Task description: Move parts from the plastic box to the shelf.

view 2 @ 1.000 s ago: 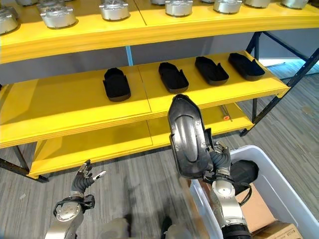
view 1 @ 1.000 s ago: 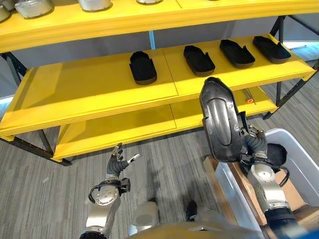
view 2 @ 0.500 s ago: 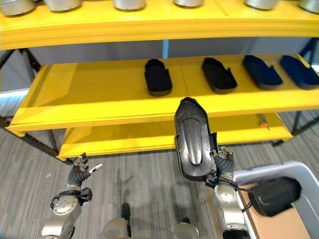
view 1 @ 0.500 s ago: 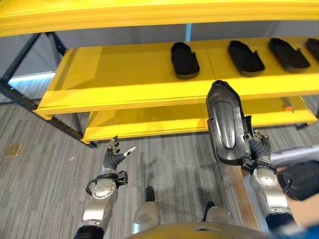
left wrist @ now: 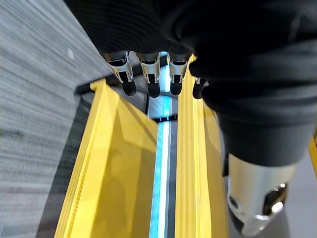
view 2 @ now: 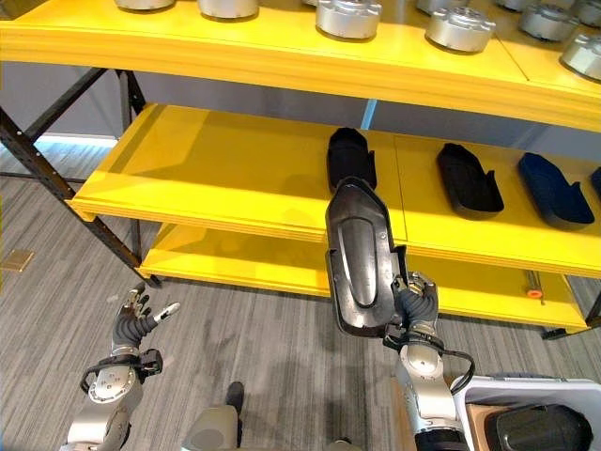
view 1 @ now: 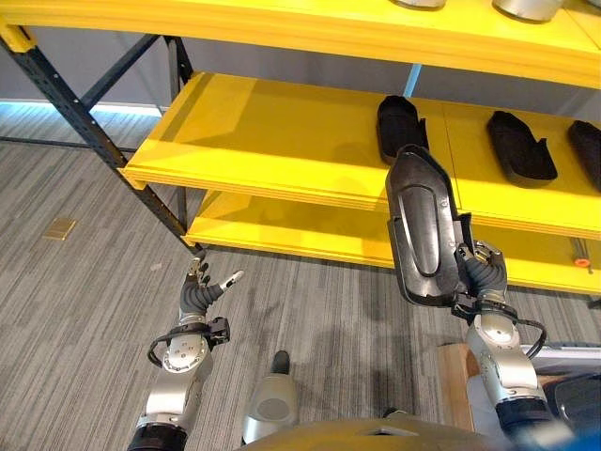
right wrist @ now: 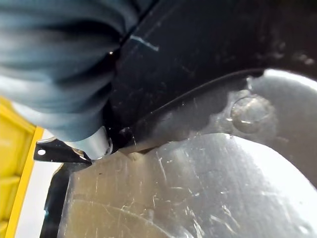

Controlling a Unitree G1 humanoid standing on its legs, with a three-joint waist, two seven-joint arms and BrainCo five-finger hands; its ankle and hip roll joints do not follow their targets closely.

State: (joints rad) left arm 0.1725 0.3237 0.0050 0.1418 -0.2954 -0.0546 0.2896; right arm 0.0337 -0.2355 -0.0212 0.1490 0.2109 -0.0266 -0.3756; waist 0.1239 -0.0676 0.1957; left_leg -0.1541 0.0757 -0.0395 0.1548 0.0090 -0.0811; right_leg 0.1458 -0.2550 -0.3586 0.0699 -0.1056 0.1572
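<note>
My right hand (view 1: pixel 481 274) is shut on the lower end of a long black and silver part (view 1: pixel 421 225), which stands upright in front of the yellow middle shelf (view 1: pixel 272 141). Up close, the part's scratched silver face (right wrist: pixel 198 188) shows in the right wrist view. Four matching black parts (view 2: pixel 350 158) (view 2: pixel 469 178) (view 2: pixel 554 190) lie in a row on that shelf, to the right. A corner of the plastic box (view 2: pixel 526 418) shows at the lower right with a dark part (view 2: pixel 535 430) inside. My left hand (view 1: pixel 199 295) hangs open over the floor at the lower left, holding nothing.
Several silver round parts (view 2: pixel 347 17) stand on the top shelf. A lower yellow shelf (view 1: pixel 282 230) sits near the floor. A dark diagonal brace (view 1: pixel 94 122) of the rack's frame stands at the left. The left half of the middle shelf is bare.
The whole view has swung to the left: the shelves and box slid right in the picture. My right hand still holds the part upright; the left hand stays open.
</note>
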